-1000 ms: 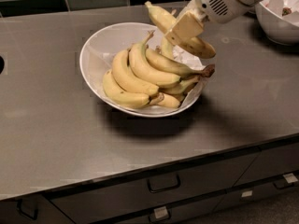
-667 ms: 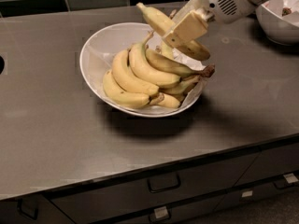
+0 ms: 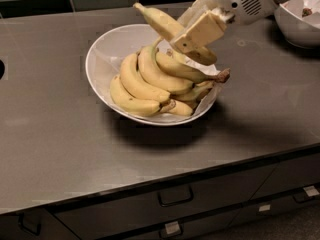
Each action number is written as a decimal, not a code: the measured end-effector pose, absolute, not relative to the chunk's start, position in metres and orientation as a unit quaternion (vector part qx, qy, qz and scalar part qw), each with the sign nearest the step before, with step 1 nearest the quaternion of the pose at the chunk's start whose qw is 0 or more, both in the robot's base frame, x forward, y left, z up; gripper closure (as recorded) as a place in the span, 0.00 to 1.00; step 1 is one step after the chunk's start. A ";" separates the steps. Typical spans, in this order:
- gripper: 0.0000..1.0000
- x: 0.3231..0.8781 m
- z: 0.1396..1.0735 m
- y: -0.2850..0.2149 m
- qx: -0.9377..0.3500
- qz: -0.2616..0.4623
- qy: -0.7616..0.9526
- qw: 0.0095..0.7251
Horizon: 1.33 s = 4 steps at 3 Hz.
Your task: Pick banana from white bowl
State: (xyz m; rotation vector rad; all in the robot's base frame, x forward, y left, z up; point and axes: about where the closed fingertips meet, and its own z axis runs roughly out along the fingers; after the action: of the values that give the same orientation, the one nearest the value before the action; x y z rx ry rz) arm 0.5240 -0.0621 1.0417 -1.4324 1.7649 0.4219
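A large shallow white bowl [image 3: 102,54] sits on the grey counter and holds a bunch of curved yellow bananas [image 3: 145,81]. My gripper [image 3: 186,38] comes in from the upper right and is shut on a straighter yellow banana [image 3: 159,20]. The banana is lifted clear above the bunch, tilted, with its pointed tip up and to the left over the bowl's far side. Its middle is hidden behind my cream fingers [image 3: 200,31].
A smaller white bowl [image 3: 295,26] stands at the counter's far right. The grey counter [image 3: 55,134] spreads to the left and front. Dark drawers with handles [image 3: 175,196] run below the front edge. A dark tiled wall is behind.
My gripper has risen and moved slightly left with the banana, lifting it higher above the bunch. The bowl and the other bananas have not moved.
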 end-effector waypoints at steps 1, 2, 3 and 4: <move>1.00 0.524 1.042 -0.062 -0.567 0.167 0.699 0.403; 1.00 0.516 1.051 -0.062 -0.571 0.180 0.681 0.422; 1.00 0.501 1.065 -0.068 -0.572 0.185 0.664 0.444; 1.00 0.485 1.076 -0.069 -0.581 0.195 0.646 0.454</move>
State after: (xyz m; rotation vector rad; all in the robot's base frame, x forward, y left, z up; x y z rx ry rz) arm 0.4850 -0.0691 1.0764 -1.4350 1.5954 0.4813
